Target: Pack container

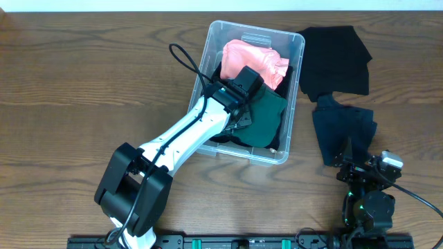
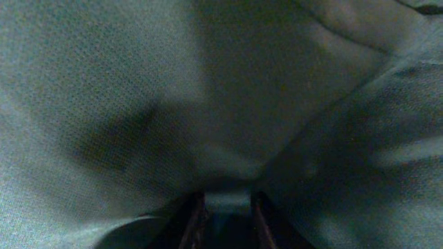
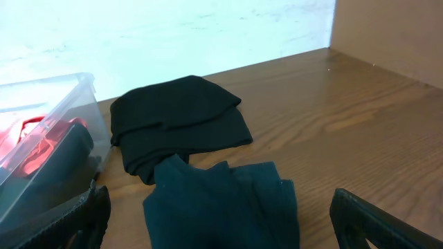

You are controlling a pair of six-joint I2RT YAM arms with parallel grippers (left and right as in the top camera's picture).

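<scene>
container (image 1: 291,104): clear plastic bin, set on the wooden table (image 1: 83,83) at the upper middle of the overhead view, slightly skewed, open at the top.
inside the bin: a pink garment (image 1: 252,59) is bunched at the far end; a green garment (image 1: 268,119) lies over the near end, reaching the near right corner; dark cloth (image 1: 291,75) shows along the right wall.
left gripper (image 2: 228,207): reaches down into the bin from the arm's base at the near left edge of the table; the wrist camera shows little but green fabric, and the claw is part open over the green garment, with a narrow gap between the two fingers.
right gripper (image 3: 218,207): parked low at the near right of the table, outside the bin and well apart from it; released, its fingers spread wide at the two lower corners of the wrist view, holding nothing.
beside the bin: a navy garment (image 1: 344,128) lies crumpled on the table just ahead of the right gripper; a black garment (image 1: 336,59) lies beyond it, touching the navy one and near the bin's far right corner.
</scene>
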